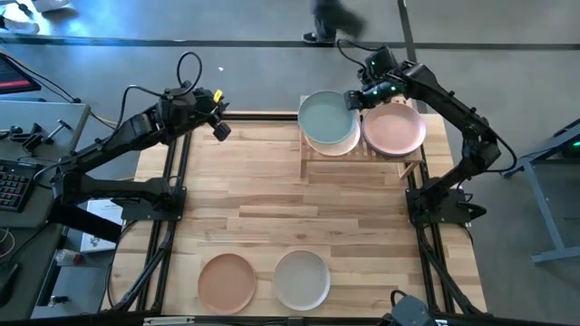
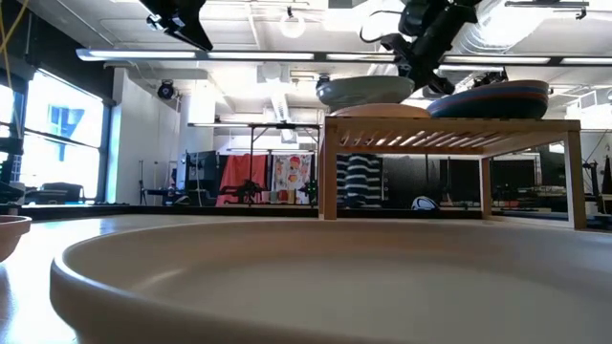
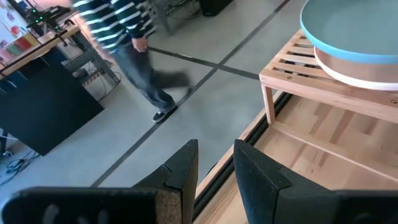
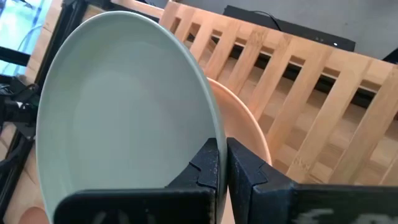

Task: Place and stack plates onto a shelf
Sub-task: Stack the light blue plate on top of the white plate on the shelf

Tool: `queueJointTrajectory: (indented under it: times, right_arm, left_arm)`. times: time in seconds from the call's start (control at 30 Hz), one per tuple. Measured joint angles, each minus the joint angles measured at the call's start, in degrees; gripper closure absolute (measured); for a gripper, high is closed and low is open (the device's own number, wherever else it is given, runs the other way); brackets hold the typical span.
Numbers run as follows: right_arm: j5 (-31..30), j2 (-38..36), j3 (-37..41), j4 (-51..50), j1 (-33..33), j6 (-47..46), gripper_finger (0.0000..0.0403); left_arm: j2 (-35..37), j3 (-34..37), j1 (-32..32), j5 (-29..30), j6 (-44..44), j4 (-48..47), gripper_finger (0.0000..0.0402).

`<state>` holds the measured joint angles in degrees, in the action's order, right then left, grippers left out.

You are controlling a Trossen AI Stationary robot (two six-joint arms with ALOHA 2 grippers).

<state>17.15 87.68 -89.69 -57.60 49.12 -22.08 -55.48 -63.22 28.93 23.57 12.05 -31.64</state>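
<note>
Nearest the camera side of the table, well short of the shelf (image 1: 362, 154), lie a terracotta plate (image 1: 227, 282) and a beige plate (image 1: 302, 279) side by side. On the shelf, the right gripper (image 1: 354, 100) pinches the rim of the pale green plate (image 1: 327, 117), tilted over a cream plate (image 1: 337, 143), beside a stack topped by a pink plate (image 1: 394, 128). Left of the shelf, the left gripper (image 1: 217, 116) hovers, fingers parted and empty.

Four plates sit on the shelf (image 1: 362, 163) in two stacks, pale green plate (image 1: 327, 116) and pink plate (image 1: 394, 128) uppermost, and two plates lie well apart from it: terracotta plate (image 1: 227, 281) and beige plate (image 1: 302, 279).
</note>
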Motion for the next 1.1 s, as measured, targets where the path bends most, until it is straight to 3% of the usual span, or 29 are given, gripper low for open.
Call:
queueJointTrajectory:
  times: [0.53,1.1]
  right_arm:
    - [-3.40,0.09,0.00,-4.30,-1.88,5.60,0.0403]
    - [-8.72,0.13,0.00,-4.26,-3.80,4.09,0.0403]
  left_arm:
    - [0.00,0.02,0.00,-0.07,-2.47,0.02,0.0312]
    - [-0.02,0.01,0.00,-0.06,-2.43,2.02,0.0312]
